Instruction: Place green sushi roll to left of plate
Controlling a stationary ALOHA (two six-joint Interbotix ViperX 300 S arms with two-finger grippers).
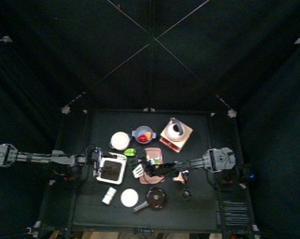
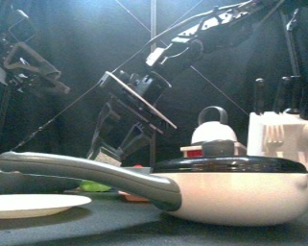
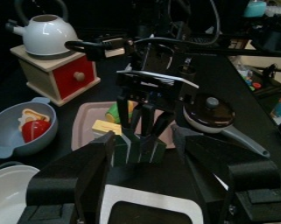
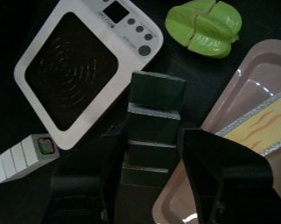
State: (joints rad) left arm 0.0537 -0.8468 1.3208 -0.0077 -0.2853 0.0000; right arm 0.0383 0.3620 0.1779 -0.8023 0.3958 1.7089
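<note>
- One green bell pepper [image 4: 207,26]: stubby, lobed, glossy, on the table between one flat white cooktop [image 4: 84,70] and one pink board [image 4: 254,79] (touching neither).
- Right gripper [image 4: 154,144]: holding the green sushi roll.
- Left gripper [image 3: 149,150]: jaws spread.

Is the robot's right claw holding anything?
Yes, the right gripper holds the green sushi roll above the pink tray.

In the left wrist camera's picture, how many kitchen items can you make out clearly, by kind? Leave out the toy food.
white kettle: 1
wooden box with red drawer: 1
blue bowl: 1
white pot: 1
pink board: 1
lidded pan: 1
white cooktop: 1
Total: 7
</note>
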